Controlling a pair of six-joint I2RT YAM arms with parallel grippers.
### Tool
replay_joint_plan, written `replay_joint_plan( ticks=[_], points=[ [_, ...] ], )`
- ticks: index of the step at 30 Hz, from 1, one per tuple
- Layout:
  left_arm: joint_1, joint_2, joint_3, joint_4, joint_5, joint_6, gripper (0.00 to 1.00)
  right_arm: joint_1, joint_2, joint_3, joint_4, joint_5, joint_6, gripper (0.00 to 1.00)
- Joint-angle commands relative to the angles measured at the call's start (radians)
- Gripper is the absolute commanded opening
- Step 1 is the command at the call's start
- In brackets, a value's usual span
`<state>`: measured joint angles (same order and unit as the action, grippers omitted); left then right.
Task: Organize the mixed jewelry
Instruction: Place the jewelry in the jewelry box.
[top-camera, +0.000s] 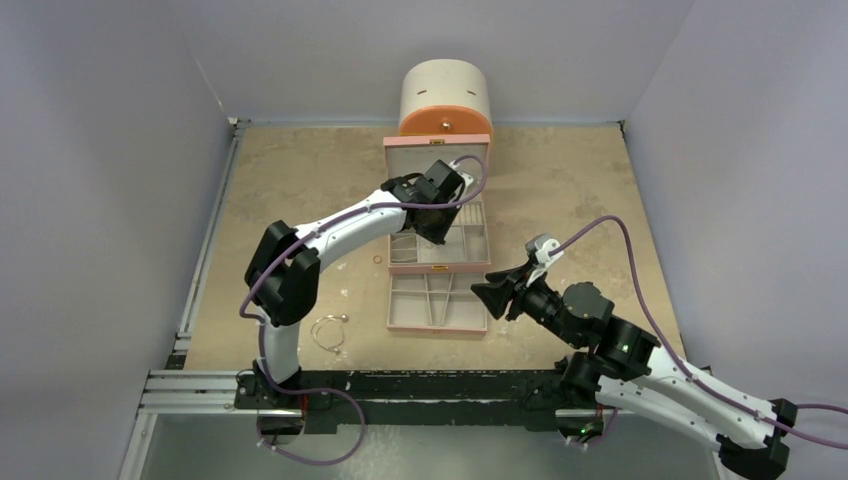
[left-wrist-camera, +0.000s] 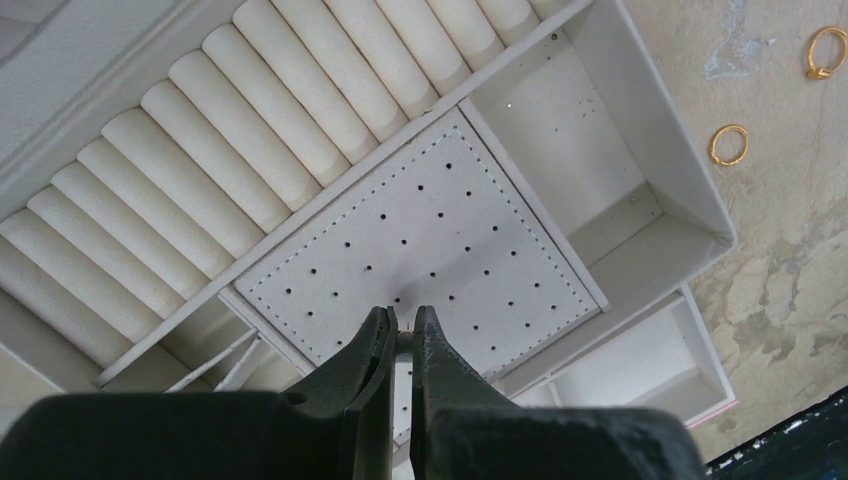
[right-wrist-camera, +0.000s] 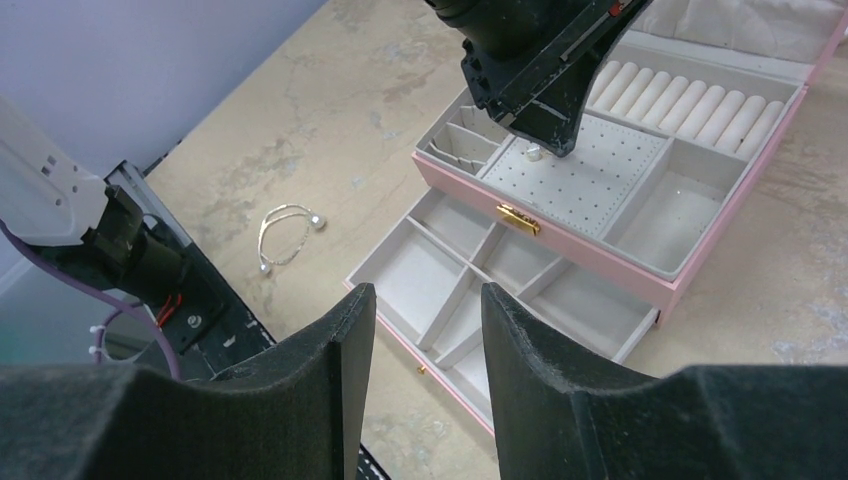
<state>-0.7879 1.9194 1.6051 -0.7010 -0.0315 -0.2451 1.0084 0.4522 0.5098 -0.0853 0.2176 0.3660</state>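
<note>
Beige mottled tabletop (top-camera: 560, 190), lavender walls (top-camera: 100, 150); pink box (top-camera: 437, 268) open mid-table.
Left gripper (left-wrist-camera: 403, 325) pinched on tiny stud (right-wrist-camera: 533, 153) over perforated pad (left-wrist-camera: 430, 240); right gripper (right-wrist-camera: 428, 310) parted, empty. Wire bangle (top-camera: 328, 333) flat by left base, beaded end toward box.

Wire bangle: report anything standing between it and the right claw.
The pulled-out pink drawer lies on the table between the right claw and the wire bangle. The claw hangs open above drawer height, and nothing else visible intervenes.
</note>
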Motion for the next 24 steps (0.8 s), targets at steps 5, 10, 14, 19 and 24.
replay_joint_plan(
  ticks=[5,10,14,19,24],
  points=[
    [-0.005,0.023,0.036,0.018,0.004,0.017,0.0,-0.001,-0.011,-0.001,0.019,-0.007,0.014,0.47],
    [-0.005,0.022,0.035,0.016,0.002,0.018,0.0,-0.002,-0.01,-0.001,0.022,-0.007,0.016,0.47],
    [-0.005,0.022,0.033,0.012,0.004,0.02,0.0,-0.001,-0.003,0.001,0.025,-0.007,0.014,0.47],
    [-0.004,0.014,0.03,-0.001,0.011,0.026,0.0,-0.002,0.003,0.004,0.026,-0.007,0.013,0.47],
    [-0.011,-0.001,0.015,-0.002,0.008,0.03,0.0,-0.001,0.013,0.006,0.034,-0.004,0.011,0.47]
  ],
)
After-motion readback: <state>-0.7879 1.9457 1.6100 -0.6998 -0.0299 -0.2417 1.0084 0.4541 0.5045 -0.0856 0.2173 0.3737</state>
